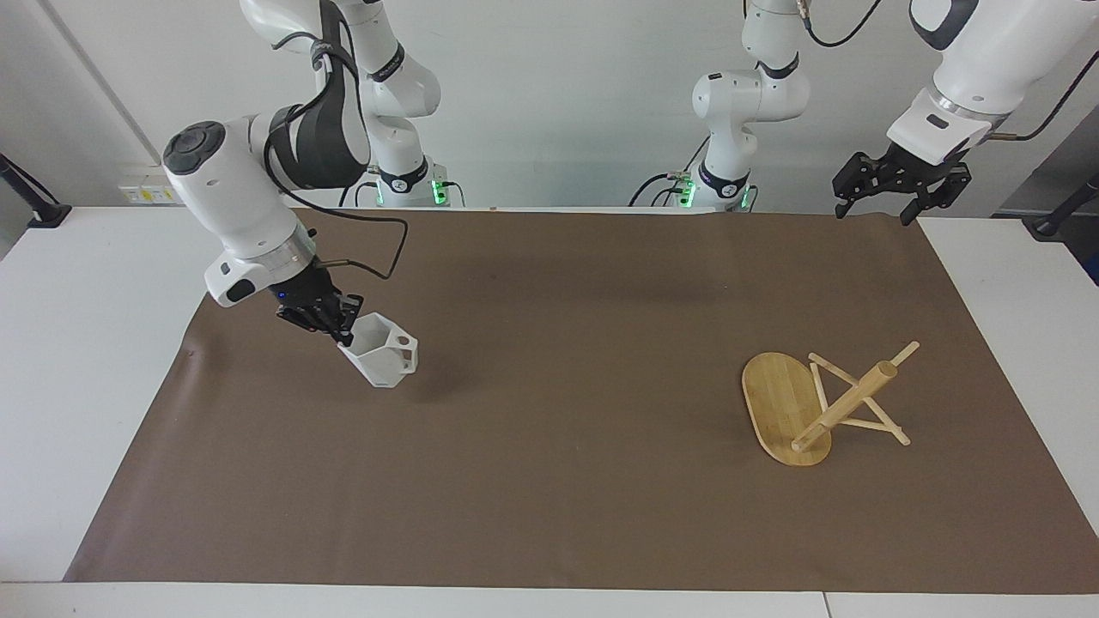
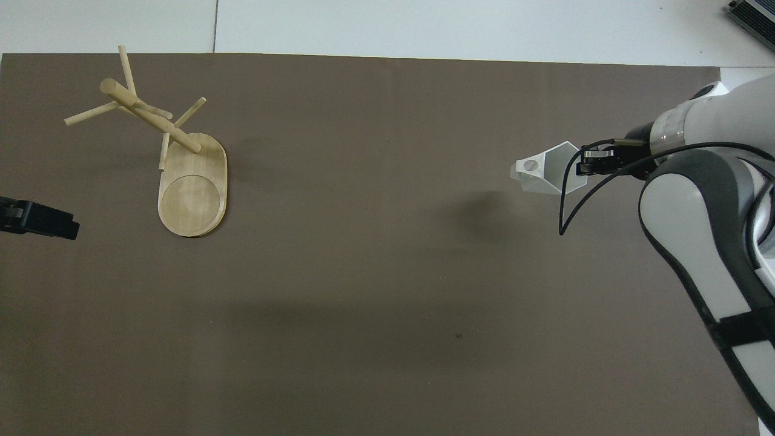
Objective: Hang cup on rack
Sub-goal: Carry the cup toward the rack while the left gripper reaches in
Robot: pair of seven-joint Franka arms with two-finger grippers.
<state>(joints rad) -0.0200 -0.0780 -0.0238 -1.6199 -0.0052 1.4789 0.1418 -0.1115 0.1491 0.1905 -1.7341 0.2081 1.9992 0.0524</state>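
Note:
The cup is a small white faceted mug. It hangs tilted above the brown mat at the right arm's end of the table, its handle pointing toward the rack. My right gripper is shut on its rim. The rack is a bamboo mug tree. It stands on its oval base at the left arm's end, with thin pegs branching off the post. My left gripper waits open and raised over the mat's left edge, holding nothing.
A brown mat covers most of the white table. A black cable loops from the right wrist above the cup. Nothing else lies on the mat between the cup and the rack.

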